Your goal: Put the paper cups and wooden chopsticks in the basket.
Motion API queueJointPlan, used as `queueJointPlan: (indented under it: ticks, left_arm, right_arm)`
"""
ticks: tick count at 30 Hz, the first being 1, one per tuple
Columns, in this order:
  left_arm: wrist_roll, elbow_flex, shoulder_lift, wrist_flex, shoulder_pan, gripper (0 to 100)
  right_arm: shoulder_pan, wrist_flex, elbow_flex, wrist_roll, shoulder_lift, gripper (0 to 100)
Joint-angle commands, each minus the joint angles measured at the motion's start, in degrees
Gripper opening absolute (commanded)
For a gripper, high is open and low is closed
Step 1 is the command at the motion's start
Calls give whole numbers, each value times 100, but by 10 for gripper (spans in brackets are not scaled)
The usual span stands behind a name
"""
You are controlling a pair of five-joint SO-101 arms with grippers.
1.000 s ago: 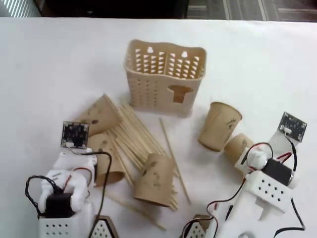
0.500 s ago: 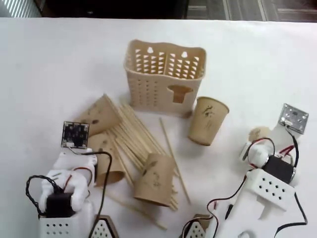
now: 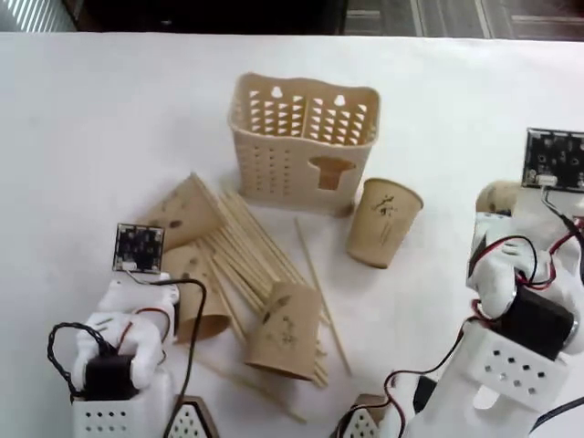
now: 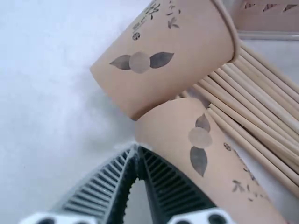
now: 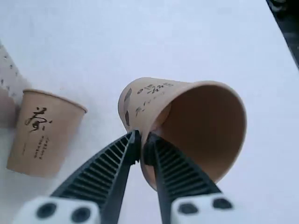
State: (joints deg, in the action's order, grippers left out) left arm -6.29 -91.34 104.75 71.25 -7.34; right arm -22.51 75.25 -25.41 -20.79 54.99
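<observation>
At desk right, changed: right claw (image 5: 142, 136) now higher and farther right, with one paper cup (image 5: 187, 123) raised off the desk (image 3: 109, 109).
Beside the basket (image 3: 304, 146): neighbour cup (image 3: 383, 224), still lying on its side, free.
Meaning: first cup in hand, likely bound for the basket; nothing inside it yet, seemingly.
Right wrist view: grip itself, clenched on the cup wall, one finger inside, one outside.
High view: open path from that cup to the basket.
At desk left: left claw (image 4: 138, 149) pinched together, empty, tip at the base of a lying cup (image 4: 201, 149); unmoved.
Heap: chopsticks (image 3: 255, 251) among lying cups, untouched.
</observation>
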Motion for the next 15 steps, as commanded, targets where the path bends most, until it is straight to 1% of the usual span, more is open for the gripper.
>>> queueJointPlan:
  ticks: [1,8,12,15]
  left_arm:
    - [-44,-9,-40,-70,-40,24]
    - [-44,-9,-40,-70,-40,24]
    - [-44,-9,-40,-70,-40,24]
    - [-44,-9,-40,-70,-40,24]
  right_arm:
    - [558,66,897,-132,40,17]
    - [1991,-75,1732,-141,22,18]
    - [2492,-541,1749,-149,-13,18]
    - [2853,-593,1802,-158,-374,18]
